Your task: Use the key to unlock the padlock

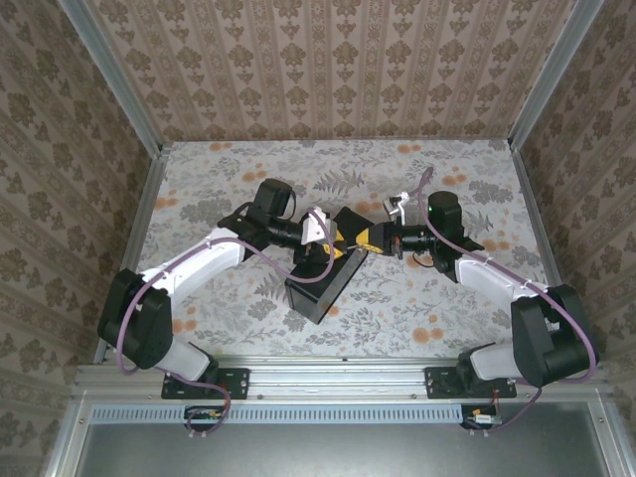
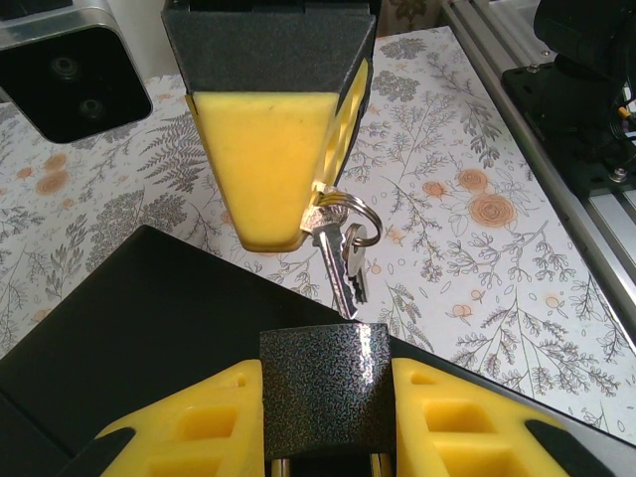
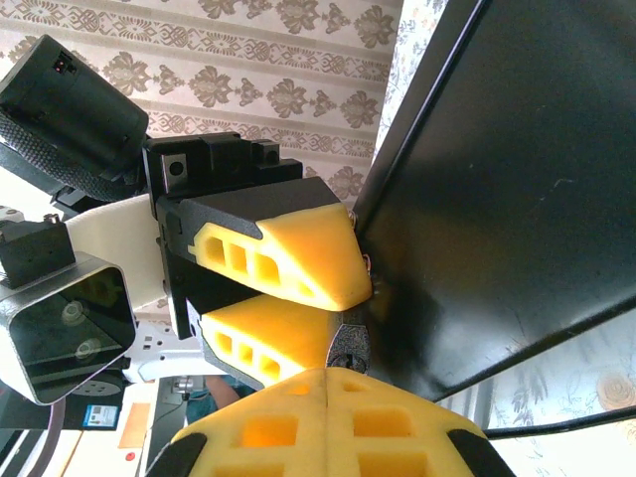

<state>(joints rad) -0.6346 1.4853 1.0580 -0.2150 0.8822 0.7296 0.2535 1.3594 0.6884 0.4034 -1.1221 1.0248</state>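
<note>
Steel key (image 2: 336, 268) in clenched right gripper (image 2: 303, 219): set tip square to padlock (image 2: 323, 383) clamped in left gripper (image 2: 325, 407) over black box (image 2: 149, 328); if tilted, expect skidding past keyway or twisting in pads.

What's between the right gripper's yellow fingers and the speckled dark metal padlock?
The slim silver key, pinched in the right gripper, tip nearly at the padlock: left wrist view.
</note>
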